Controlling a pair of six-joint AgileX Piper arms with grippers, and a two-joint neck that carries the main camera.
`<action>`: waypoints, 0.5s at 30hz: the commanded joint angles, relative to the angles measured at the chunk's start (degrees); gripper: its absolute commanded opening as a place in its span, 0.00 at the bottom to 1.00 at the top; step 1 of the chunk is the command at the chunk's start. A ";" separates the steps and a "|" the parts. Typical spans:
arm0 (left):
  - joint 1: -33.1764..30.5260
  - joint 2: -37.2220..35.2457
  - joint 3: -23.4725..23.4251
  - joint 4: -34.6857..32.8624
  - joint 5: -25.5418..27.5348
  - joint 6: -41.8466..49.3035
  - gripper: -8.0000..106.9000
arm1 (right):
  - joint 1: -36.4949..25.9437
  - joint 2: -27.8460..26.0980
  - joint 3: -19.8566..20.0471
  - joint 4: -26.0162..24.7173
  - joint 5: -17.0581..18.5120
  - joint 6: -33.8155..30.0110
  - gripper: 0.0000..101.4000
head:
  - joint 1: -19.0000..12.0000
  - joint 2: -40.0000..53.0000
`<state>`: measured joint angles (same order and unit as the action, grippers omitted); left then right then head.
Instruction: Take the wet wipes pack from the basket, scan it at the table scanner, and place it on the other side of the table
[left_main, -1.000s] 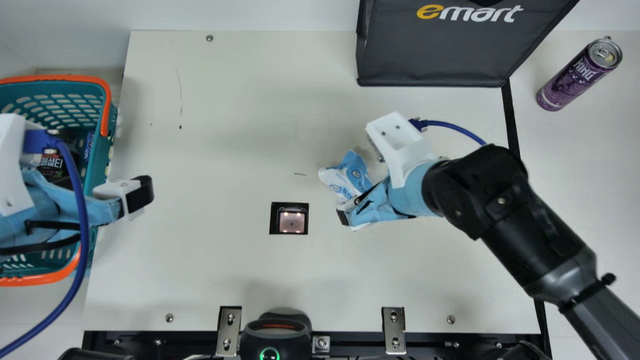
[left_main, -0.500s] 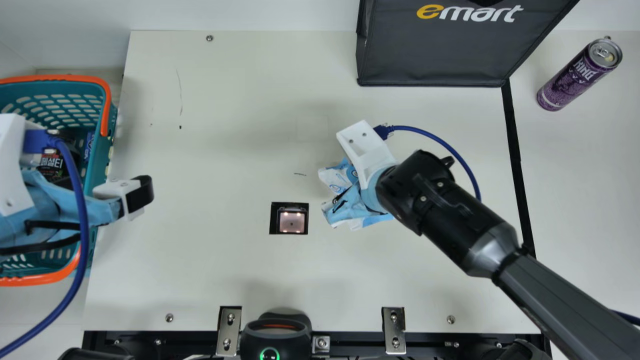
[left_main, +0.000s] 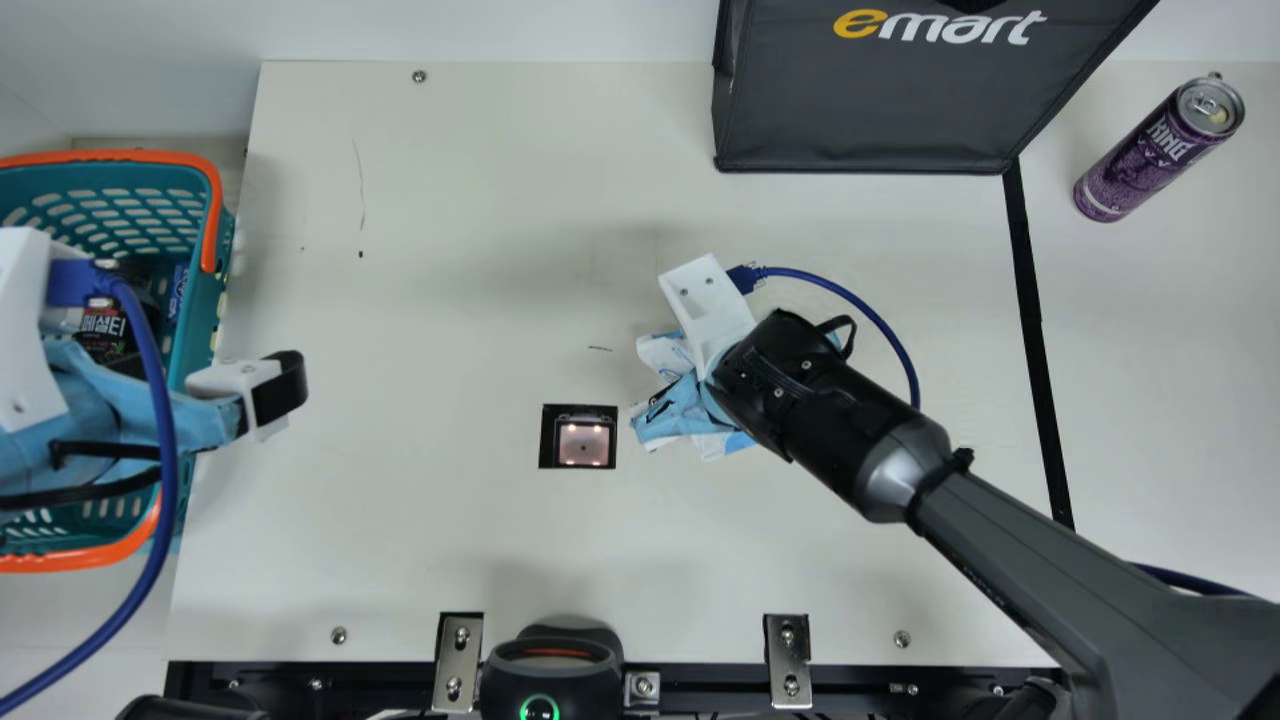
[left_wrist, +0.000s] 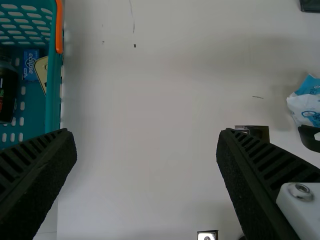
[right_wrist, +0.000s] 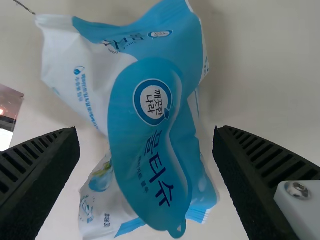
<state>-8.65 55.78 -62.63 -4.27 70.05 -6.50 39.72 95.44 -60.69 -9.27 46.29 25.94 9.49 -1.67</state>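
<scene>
wet wipes pack (right_wrist: 150, 130) lies between scanner (left_main: 583, 443) and purple can (left_main: 1150, 160).

From highest up, the main view looks down on the table (left_main: 450, 300). The left wrist view, nearer, faces down too, sharing the basket (left_wrist: 53, 95) at its upper left. Closest, the right wrist view looks onto the wet wipes pack (right_wrist: 150, 135) (also at the left one's right edge).
</scene>
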 joint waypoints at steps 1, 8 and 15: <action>0.00 0.00 0.00 0.00 0.00 0.00 0.85 | -0.24 0.39 0.19 0.25 -0.31 0.38 0.94 | -1.57 0.09; 0.00 0.00 0.00 0.00 0.00 0.00 0.85 | -1.27 1.43 0.75 0.88 -1.29 1.48 0.87 | -1.57 0.09; 0.00 0.00 0.00 0.00 0.00 0.00 0.85 | -1.53 1.58 0.61 -0.05 -1.16 2.57 0.41 | -1.57 0.09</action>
<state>-8.65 55.78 -62.63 -4.27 70.05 -6.50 38.19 96.99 -59.97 -8.92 44.84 28.38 9.58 -1.67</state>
